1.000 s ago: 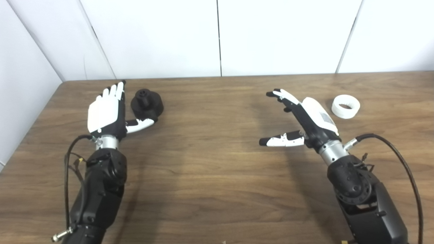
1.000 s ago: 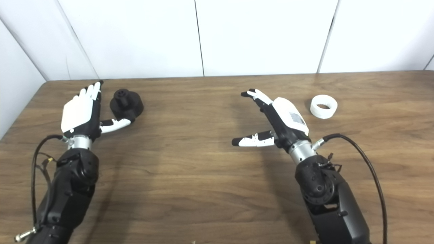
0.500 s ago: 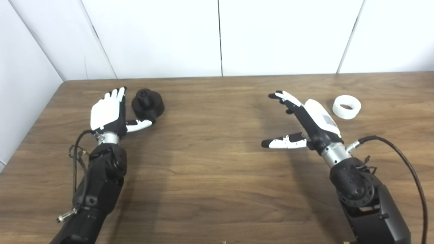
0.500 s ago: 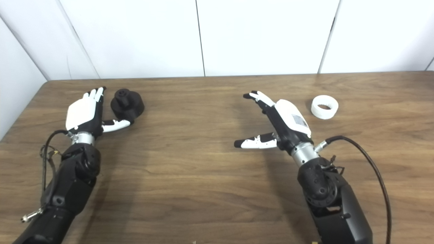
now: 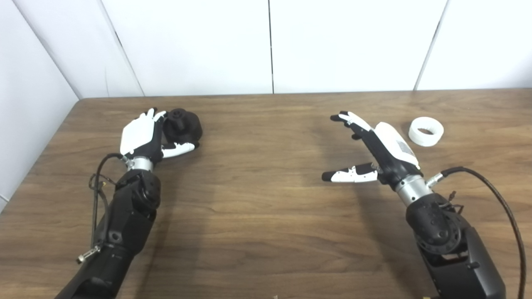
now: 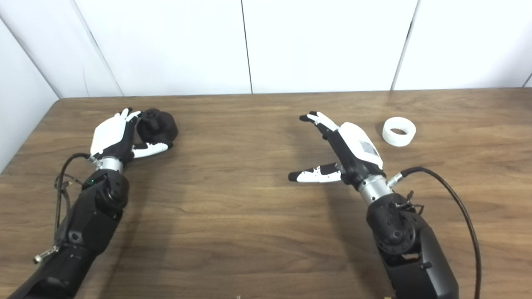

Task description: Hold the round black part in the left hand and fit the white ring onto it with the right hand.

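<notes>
My left hand (image 5: pixel 139 137) curls around the round black plastic part (image 5: pixel 183 126), grip unconfirmed; next, clamp it. My right hand (image 5: pixel 374 149) hangs released beside the white plastic ring (image 5: pixel 426 131).

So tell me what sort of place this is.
Probably a lab or test bench: a bare wooden table against plain white wall panels, with only a black part and a white ring laid out.

Left hand (image 5: pixel 139 137) at 10 o'clock, fingers (image 5: pixel 154 115) curling; right hand (image 5: pixel 380 149) at 3 o'clock, fingers spread.
</notes>
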Controlling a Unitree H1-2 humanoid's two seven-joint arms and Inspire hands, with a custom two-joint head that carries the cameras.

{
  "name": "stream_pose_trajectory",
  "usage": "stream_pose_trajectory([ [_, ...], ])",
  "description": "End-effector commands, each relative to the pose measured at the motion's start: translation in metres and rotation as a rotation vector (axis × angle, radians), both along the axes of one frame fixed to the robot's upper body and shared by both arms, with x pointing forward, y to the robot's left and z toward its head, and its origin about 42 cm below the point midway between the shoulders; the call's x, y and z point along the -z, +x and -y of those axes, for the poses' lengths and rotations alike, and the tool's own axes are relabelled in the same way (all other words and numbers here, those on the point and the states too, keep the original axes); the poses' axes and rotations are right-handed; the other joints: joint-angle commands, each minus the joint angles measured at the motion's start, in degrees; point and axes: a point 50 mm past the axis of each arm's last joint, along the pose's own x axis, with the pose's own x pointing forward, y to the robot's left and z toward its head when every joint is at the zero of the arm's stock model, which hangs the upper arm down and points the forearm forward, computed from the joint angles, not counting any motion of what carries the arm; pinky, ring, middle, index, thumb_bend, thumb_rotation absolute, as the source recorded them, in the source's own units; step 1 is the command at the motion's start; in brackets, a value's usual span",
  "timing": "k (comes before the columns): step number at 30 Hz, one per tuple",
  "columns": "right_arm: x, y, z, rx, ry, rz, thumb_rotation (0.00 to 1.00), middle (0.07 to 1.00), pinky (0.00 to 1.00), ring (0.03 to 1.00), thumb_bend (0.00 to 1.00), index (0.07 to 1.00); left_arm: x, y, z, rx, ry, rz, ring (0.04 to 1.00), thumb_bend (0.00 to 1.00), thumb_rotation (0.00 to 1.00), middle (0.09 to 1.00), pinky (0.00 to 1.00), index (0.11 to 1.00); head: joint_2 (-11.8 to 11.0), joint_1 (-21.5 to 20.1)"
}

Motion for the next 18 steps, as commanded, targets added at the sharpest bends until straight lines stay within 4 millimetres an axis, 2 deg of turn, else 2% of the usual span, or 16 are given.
stream_pose_trajectory([
  [1,-0.026,0.003,-0.001,-0.022,0.003,0.101,0.37,0.935,0.75,0.877,0.87,0.873,-0.031,0.021,-0.008,-0.001,0.027,0.078,1.0,1.0,0.57,1.0,1.0,0.859,0.1,-0.1],
  [11,-0.03,-0.002,0.008,-0.011,-0.017,0.119,0.37,0.937,0.72,0.86,0.87,0.874,-0.025,0.046,-0.005,-0.057,0.0,0.111,1.0,1.0,0.51,1.0,1.0,0.778,0.7,-0.4],
  [18,-0.03,-0.003,0.013,0.003,-0.014,0.125,0.37,0.934,0.7,0.856,0.88,0.871,-0.019,0.049,-0.003,-0.053,-0.002,0.13,1.0,0.97,0.52,1.0,1.0,0.73,0.9,-0.3],
])
